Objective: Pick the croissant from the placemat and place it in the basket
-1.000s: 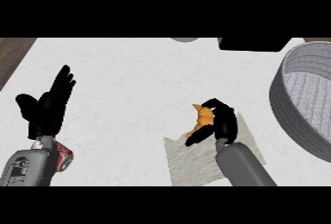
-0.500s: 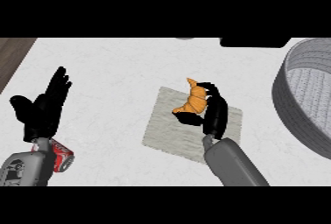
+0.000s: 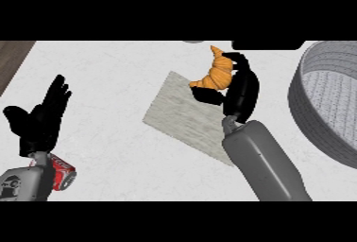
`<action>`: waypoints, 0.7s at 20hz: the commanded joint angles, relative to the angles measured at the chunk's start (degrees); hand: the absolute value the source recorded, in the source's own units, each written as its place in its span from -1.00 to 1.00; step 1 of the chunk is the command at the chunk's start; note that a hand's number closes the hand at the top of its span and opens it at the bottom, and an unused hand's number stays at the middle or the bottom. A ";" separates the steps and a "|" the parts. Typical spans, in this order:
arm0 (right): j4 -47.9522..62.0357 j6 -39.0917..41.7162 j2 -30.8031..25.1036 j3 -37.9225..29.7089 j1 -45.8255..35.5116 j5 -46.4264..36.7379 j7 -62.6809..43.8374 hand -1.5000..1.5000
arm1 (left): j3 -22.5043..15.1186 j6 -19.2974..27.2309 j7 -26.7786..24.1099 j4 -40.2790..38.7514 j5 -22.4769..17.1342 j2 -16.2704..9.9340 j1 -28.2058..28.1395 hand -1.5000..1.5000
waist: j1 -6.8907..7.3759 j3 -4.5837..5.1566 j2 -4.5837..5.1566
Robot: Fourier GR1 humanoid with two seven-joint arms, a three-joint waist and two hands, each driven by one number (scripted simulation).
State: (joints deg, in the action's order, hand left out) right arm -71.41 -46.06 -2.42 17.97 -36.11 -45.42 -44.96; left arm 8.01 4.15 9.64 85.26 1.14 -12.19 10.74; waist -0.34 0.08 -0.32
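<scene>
An orange croissant (image 3: 217, 72) hangs above the counter at the upper middle of the head view, with my right hand (image 3: 241, 89) shut on it from the right side; the thumb curls under its lower end. Below and left of it lies the grey placemat (image 3: 182, 116), bare on top. The grey woven basket (image 3: 327, 101) stands at the right edge, only partly in view, and the croissant is to its left, outside the rim. My left hand (image 3: 40, 118) rests open at the left, fingers up.
A red can (image 3: 61, 171) lies by my left wrist at the lower left. A dark object (image 3: 268, 45) sits at the counter's far edge above the croissant. A brown strip (image 3: 14, 59) borders the counter at the upper left.
My right hand has lifted the croissant off the placemat and carried it up and away, toward the far edge. Most of the placemat now shows. The left hand has hardly moved.
</scene>
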 commanded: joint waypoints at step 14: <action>1.29 9.46 -9.24 -19.33 -14.85 -8.77 -11.20 1.00 | 1.84 -2.54 -2.48 -3.85 -0.88 -1.28 1.22 0.00 | 0.53 -0.06 0.36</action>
State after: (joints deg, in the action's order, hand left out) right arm -72.10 -38.60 -9.72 1.55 -48.85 -53.70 -55.07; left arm 8.76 3.17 8.33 83.64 0.99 -12.35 11.39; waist 0.07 0.03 -0.03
